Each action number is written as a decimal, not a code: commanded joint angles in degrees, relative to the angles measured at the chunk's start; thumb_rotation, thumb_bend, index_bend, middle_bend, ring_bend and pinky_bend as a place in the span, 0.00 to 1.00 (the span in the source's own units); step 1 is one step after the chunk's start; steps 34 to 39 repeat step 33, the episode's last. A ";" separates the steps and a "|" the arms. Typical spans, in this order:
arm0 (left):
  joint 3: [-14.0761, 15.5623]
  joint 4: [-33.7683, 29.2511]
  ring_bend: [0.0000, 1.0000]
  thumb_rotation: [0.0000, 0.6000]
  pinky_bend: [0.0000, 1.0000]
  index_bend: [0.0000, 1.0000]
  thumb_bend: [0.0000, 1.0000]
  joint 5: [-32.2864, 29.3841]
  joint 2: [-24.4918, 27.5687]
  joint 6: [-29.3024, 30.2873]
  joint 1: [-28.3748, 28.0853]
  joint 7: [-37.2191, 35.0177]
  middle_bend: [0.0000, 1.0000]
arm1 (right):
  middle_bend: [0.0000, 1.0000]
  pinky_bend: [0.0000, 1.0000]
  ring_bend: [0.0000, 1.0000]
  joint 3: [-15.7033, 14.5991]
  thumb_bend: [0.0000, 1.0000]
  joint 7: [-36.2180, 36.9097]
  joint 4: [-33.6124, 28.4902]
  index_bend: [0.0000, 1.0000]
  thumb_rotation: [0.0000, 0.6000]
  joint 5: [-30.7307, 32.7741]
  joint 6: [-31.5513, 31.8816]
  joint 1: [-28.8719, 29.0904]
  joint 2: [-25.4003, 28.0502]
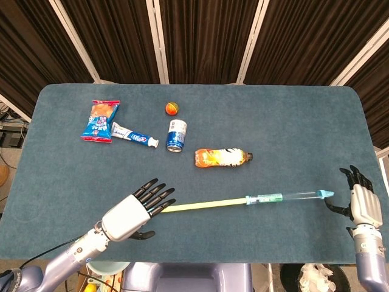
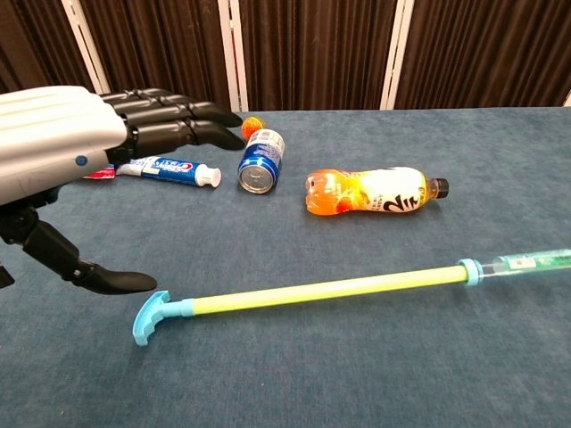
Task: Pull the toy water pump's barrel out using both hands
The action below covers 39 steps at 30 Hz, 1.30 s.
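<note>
The toy water pump lies flat on the blue table, drawn out long. Its yellow rod (image 1: 203, 204) (image 2: 326, 292) ends in a blue curved handle (image 2: 149, 320) at the left, and its clear barrel (image 1: 285, 196) (image 2: 533, 262) with a blue tip points right. My left hand (image 1: 130, 215) (image 2: 85, 152) hovers open just left of the handle, fingers spread, touching nothing. At the table's right edge my right hand (image 1: 363, 202) is open, a short way from the barrel's tip.
An orange drink bottle (image 1: 222, 157) (image 2: 370, 192) lies behind the pump. Further back are a blue can (image 1: 176, 135) (image 2: 260, 161), a toothpaste tube (image 1: 134, 136) (image 2: 169, 168), a snack bag (image 1: 100, 120) and a small orange ball (image 1: 172, 108).
</note>
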 commanded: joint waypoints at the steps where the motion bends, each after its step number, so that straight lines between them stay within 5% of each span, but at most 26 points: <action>1: 0.33 -0.23 0.00 1.00 0.02 0.06 0.15 -0.69 1.09 0.48 0.72 -0.39 0.00 | 0.00 0.00 0.00 -0.15 0.30 0.40 -0.69 0.12 1.00 -0.52 0.22 -0.26 0.42; 8: 2.10 -1.69 0.00 1.00 0.02 0.06 0.08 -3.34 3.35 5.61 5.37 -4.10 0.00 | 0.00 0.00 0.00 -2.40 0.20 1.44 -4.62 0.12 1.00 -5.09 0.95 -2.07 3.83; 22: 12.85 -0.64 0.00 1.00 0.00 0.00 0.01 -3.18 12.25 20.87 20.84 -13.61 0.00 | 0.00 0.00 0.00 -13.63 0.17 9.41 -7.22 0.04 1.00 -27.10 9.63 -11.87 12.49; 31: 12.93 11.18 0.00 1.00 0.00 0.00 0.01 0.11 11.70 32.62 27.99 -20.62 0.00 | 0.00 0.00 0.00 -16.04 0.17 17.34 2.27 0.02 1.00 -34.52 19.14 -17.23 10.31; 39: 13.01 12.85 0.00 1.00 0.00 0.00 0.01 -0.30 11.75 33.34 28.95 -21.88 0.00 | 0.00 0.00 0.00 -15.51 0.17 18.42 3.56 0.02 1.00 -35.01 20.81 -17.62 9.51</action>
